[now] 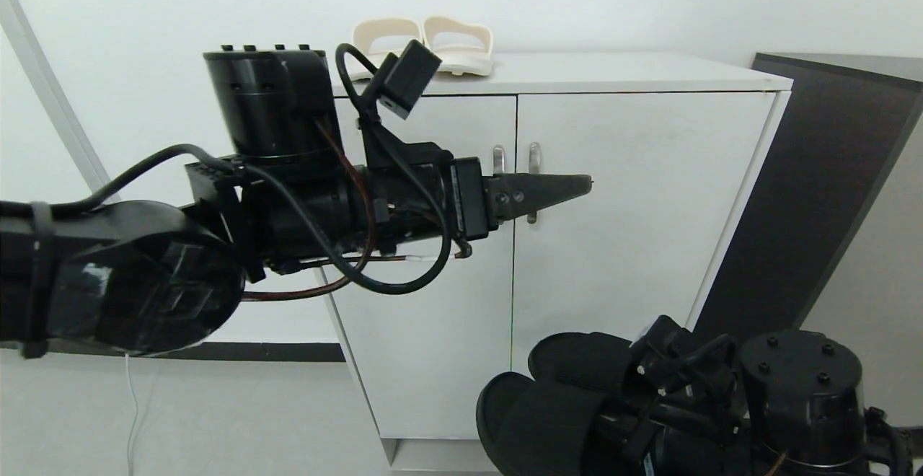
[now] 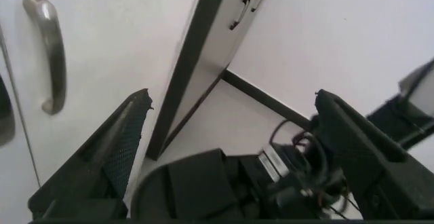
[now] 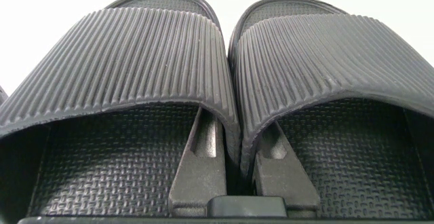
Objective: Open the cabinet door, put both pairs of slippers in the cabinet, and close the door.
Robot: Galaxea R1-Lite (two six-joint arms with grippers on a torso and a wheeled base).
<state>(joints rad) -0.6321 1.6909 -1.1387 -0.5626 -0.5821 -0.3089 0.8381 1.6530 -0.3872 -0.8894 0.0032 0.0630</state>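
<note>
the left gripper [image 2: 232, 102] hangs with its jaws spread wide and nothing between them, just in front of the two metal handles [image 1: 534, 153] of the closed cabinet doors [image 1: 634, 209]; it seems not to touch them. near and to the right, the right gripper [image 3: 236, 125] is clamped on the inner walls of the black slippers [image 1: 562, 397], pinching the pair together. the cream slippers [image 1: 425, 43] lie on the cabinet top [image 1: 613, 72], toward its left end.

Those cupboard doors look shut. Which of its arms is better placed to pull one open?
Left. The left gripper is open and empty, level with the door handles of the cabinet. The right gripper sits low, shut on the black slippers.
</note>
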